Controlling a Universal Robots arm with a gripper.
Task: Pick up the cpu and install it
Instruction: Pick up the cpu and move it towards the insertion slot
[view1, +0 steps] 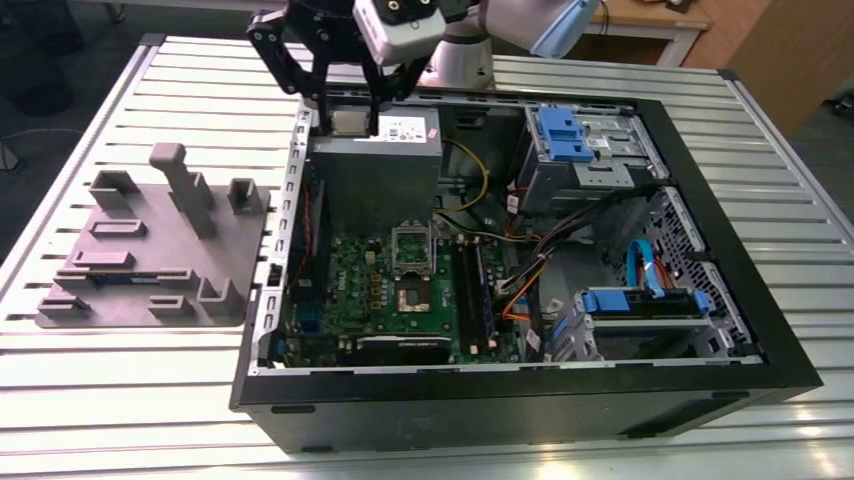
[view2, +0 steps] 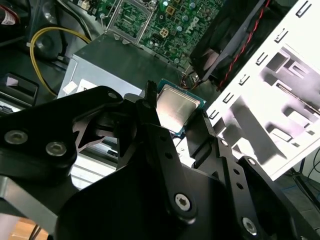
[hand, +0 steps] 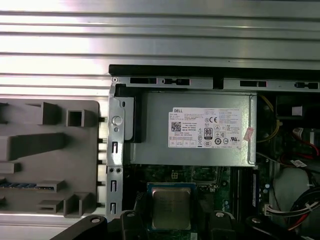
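Note:
The cpu (view1: 350, 122) (view2: 176, 106) (hand: 171, 206), a small square chip with a shiny silver top, hangs between my gripper's black fingers. My gripper (view1: 351, 118) (view2: 176, 114) (hand: 172, 220) is shut on its two opposite edges. It hovers over the back left corner of the open computer case (view1: 747, 375), above the grey power supply box (view1: 374, 170) (hand: 195, 130). The motherboard's cpu socket (view1: 416, 290) (view2: 127, 17) lies open further forward in the case, with its metal frame flipped up and nothing in it.
A grey holder plate (view1: 147, 250) (hand: 45, 155) with upright posts lies on the slatted metal table (view1: 120, 400), on the exterior view's left of the case. Inside the case are blue drive bays (view1: 581, 140), loose cables (view1: 534, 270) and a fan (view2: 235, 40).

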